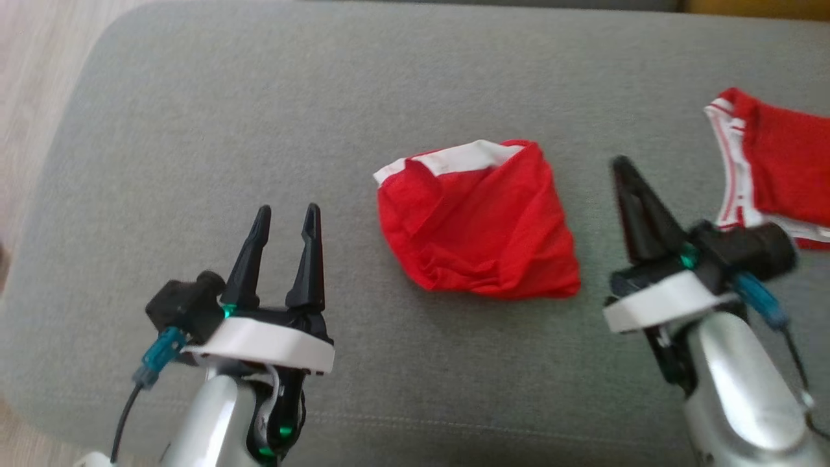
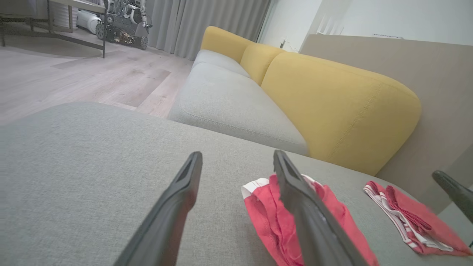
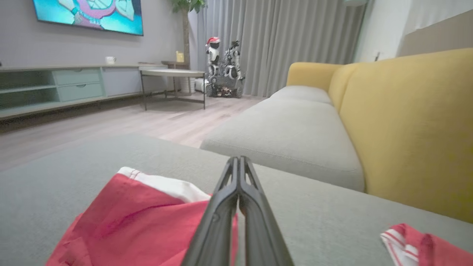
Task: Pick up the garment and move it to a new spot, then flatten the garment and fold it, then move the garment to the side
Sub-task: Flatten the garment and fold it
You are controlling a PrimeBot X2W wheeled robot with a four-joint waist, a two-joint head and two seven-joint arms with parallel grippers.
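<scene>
The garment [image 1: 476,220], red with a white waistband, lies bunched into a compact heap in the middle of the grey cushion [image 1: 227,117]. My left gripper [image 1: 287,211] is open and empty, hovering left of the garment with its tips pointing away from me. In the left wrist view the garment [image 2: 258,210] sits just behind the left gripper's [image 2: 236,155] right finger. My right gripper [image 1: 621,162] is shut on nothing, just right of the garment and clear of it. The right wrist view has the shut right gripper [image 3: 238,159] above the garment's [image 3: 129,218] right edge.
A second red garment with white striped trim [image 1: 784,175] lies at the cushion's right edge, behind my right wrist. A yellow sofa back [image 2: 332,103] and grey sofa seats [image 3: 295,133] stand beyond the cushion. Wooden floor [image 1: 26,78] borders the cushion on the left.
</scene>
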